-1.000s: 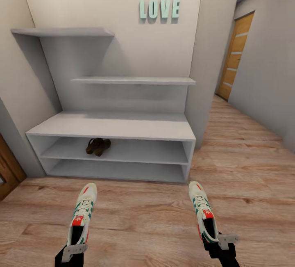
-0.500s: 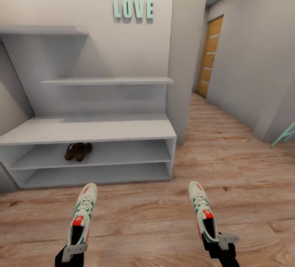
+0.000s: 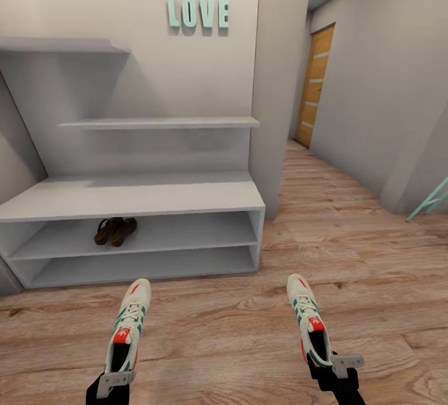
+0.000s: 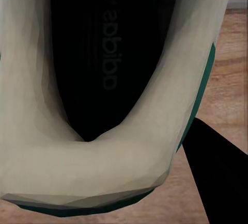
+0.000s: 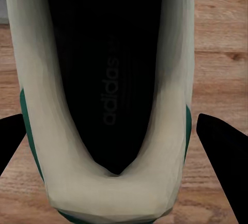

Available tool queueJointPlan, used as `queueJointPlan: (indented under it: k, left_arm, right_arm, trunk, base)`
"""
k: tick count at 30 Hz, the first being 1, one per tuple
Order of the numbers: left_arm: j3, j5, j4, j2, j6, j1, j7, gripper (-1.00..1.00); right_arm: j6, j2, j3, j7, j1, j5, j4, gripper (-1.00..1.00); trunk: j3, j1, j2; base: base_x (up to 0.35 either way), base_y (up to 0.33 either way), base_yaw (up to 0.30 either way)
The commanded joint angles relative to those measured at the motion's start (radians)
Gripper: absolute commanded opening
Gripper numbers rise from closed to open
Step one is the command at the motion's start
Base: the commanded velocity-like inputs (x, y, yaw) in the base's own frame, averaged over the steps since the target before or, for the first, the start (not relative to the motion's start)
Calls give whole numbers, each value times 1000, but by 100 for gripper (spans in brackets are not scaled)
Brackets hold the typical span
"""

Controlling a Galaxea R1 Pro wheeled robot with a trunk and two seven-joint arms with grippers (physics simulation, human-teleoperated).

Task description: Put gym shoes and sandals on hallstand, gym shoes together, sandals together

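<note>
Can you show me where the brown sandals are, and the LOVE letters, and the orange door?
Sandals (image 3: 116, 231), head view: on the pair's straps, on the rack's upper inner shelf.
LOVE letters (image 3: 198, 13), head view: on the letter V, on the wall.
Door (image 3: 315, 84), head view: on its middle panel.

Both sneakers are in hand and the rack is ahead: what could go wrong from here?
Each sneaker, left and right, is gripped only at its heel, so it might tip or slip free in transit. The sandals already sit on the rack's middle shelf; sliding a sneaker in there might knock them.
</note>
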Motion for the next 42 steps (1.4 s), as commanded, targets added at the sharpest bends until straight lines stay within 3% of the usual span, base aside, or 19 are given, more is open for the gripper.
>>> queueJointPlan:
  k: [1, 9, 12, 15, 16, 18, 21, 24, 29, 32, 37, 42]
  left_arm:
    - [-3, 4, 3, 0, 0, -1, -6, -100]
    - [-18, 4, 10, -1, 7, -15, 6, -100]
    - [-19, 4, -3, -1, 45, -30, 8, -100]
    - [-19, 3, -6, -1, 107, -71, 10, -100]
    - [-18, 3, -7, -1, 178, -129, 19, -100]
    - [-18, 2, -8, -1, 206, -159, 29, -100]
    - [-19, 1, -7, -1, 256, -212, 56, -100]
    - [-20, 2, -8, -1, 327, -268, 76, -100]
    - [-20, 3, -9, -1, 501, -372, 83, -100]
    - [-21, 3, -9, -1, 579, -430, 83, -100]
    - [-21, 4, -8, -1, 675, -505, 81, -100]
    - [-21, 5, -9, 2, 701, -520, 74, -100]
  right_arm:
    - [-3, -1, -9, 8, -1, 3, 0, -100]
    - [-2, -5, -13, 6, -1, 1, -3, -100]
    - [-2, -7, -14, 6, -1, 1, -4, -100]
    - [-2, -8, -14, 6, -1, 1, -4, -100]
    - [-2, -12, -15, 5, -1, 1, -4, -100]
    - [0, -22, -16, 5, -1, 1, -5, -100]
    - [5, -53, -17, 4, -1, -7, -6, -100]
    - [7, -89, -18, 4, -1, -36, -6, -100]
    - [32, -159, -18, 7, -1, -157, -7, -100]
    - [87, -177, -18, 8, -1, -212, -9, -100]
    - [156, -206, -18, 9, -1, -240, -39, -100]
    - [178, -209, -16, 9, -1, -245, -53, -100]
  trunk:
    - [-1, 0, 0]
    - [-1, 0, 0]
    - [-1, 0, 0]
    - [-1, 0, 0]
    - [-1, 0, 0]
    - [-1, 0, 0]
    - [-1, 0, 0]
    - [-1, 0, 0]
    - [-1, 0, 0]
    - [-1, 0, 0]
    - [-1, 0, 0]
    - [-1, 0, 0]
  base:
    - [0, 0, 0]
    - [0, 0, 0]
    - [0, 0, 0]
    - [0, 0, 0]
    - [0, 0, 0]
    - [0, 0, 0]
    - [0, 0, 0]
    - [0, 0, 0]
    - [0, 0, 0]
    - [0, 0, 0]
    - [0, 0, 0]
    - [0, 0, 0]
